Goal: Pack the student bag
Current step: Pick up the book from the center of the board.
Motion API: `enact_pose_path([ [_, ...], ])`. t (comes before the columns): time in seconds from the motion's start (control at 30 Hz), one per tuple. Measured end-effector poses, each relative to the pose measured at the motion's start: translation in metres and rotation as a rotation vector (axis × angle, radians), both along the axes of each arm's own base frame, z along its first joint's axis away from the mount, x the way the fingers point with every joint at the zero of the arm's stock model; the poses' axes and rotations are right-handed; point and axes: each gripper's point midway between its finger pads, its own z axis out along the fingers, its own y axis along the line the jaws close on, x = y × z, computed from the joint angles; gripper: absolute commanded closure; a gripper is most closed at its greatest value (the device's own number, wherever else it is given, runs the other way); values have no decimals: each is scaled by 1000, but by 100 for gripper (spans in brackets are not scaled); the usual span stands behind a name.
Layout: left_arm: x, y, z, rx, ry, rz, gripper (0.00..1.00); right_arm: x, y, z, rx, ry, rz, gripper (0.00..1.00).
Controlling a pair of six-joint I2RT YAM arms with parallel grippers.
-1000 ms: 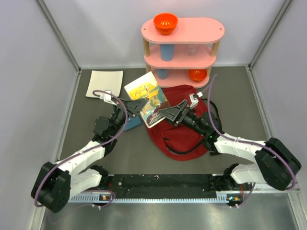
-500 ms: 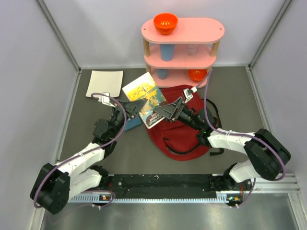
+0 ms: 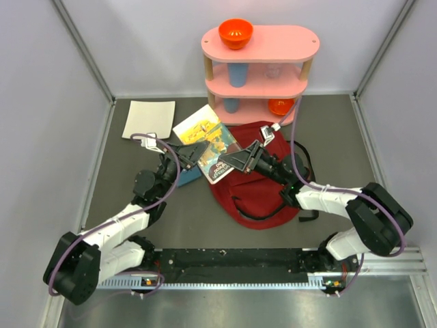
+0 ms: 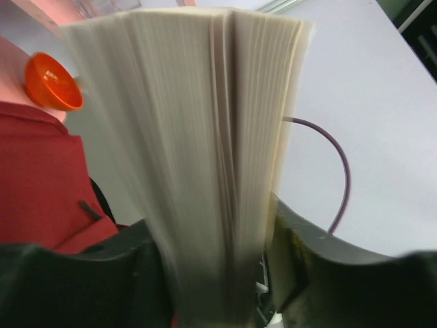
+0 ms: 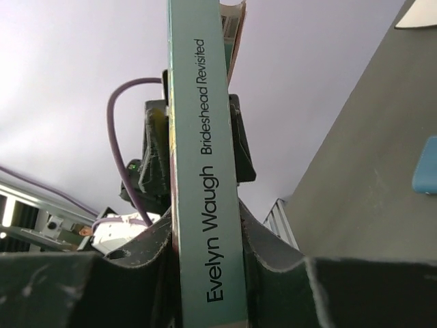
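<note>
The student bag (image 3: 263, 195), dark red with black straps, lies flat at the table's middle; its fabric also shows in the left wrist view (image 4: 41, 171). A paperback (image 3: 213, 149) with a teal spine reading "Evelyn Waugh, Brideshead Revisited" (image 5: 201, 171) hangs over the bag's upper left edge, between both arms. My right gripper (image 3: 237, 158) (image 5: 208, 253) is shut on the spine. My left gripper (image 3: 198, 152) (image 4: 212, 273) straddles the page edges (image 4: 198, 137) with its jaws loosened, a slit showing at the right finger (image 4: 307, 260).
A pink three-tier shelf (image 3: 259, 61) stands at the back with an orange bowl (image 3: 235, 32) on top, a blue cup (image 3: 237, 74) and another orange bowl (image 3: 280, 106) lower down. A white sheet (image 3: 149, 119) lies at back left. A blue item (image 3: 190, 174) sits beneath the left arm.
My right gripper has reached in and closed on the book's spine. The left jaws have widened around the pages. The book has shifted slightly left.
</note>
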Motion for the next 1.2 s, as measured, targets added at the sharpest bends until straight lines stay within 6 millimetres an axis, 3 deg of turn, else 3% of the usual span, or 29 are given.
enact_pose_path([
  [0.13,-2,-3,-2,27,-12,-11,31,1,-1,-7,-44,-5,15,100],
  [0.37,-9,-1,-4,99,-44,-2,31,1,-4,-7,-99,-36,77,100],
  [0.5,-13,0,-8,142,-44,1,40,-1,-8,-11,-124,-38,118,100],
  [0.53,-13,0,-10,152,-42,4,46,-1,-9,-12,-133,-37,130,100],
  [0.67,-13,3,-14,186,-41,19,47,-2,-8,-9,-160,-43,173,100],
  [0.7,-13,4,-15,192,-41,24,50,-4,-7,-7,-166,-48,188,100],
  [0.73,-13,4,-15,196,-44,28,60,-5,-7,-5,-172,-53,202,100],
  [0.77,-13,5,-14,198,-47,31,76,-6,-7,-5,-175,-59,211,100],
  [0.87,-14,5,-14,201,-49,36,98,-6,-6,-7,-201,-76,223,100],
  [0.9,-14,5,-15,202,-45,34,100,-6,-6,-9,-208,-75,225,100],
  [0.93,-13,5,-16,204,-39,34,100,-6,-7,-11,-215,-73,224,98],
  [0.97,-13,5,-17,205,-33,32,100,-5,-7,-12,-218,-71,223,82],
  [1.0,-13,5,-18,205,-27,32,100,-5,-7,-13,-219,-67,222,79],
  [1.03,-13,4,-19,201,-22,29,100,-5,-7,-13,-218,-64,220,60],
  [1.07,-12,4,-19,197,-18,27,100,-5,-7,-12,-215,-61,219,48],
  [1.2,-10,-1,-23,192,-6,3,100,-7,-9,-11,-180,-33,213,36],
])
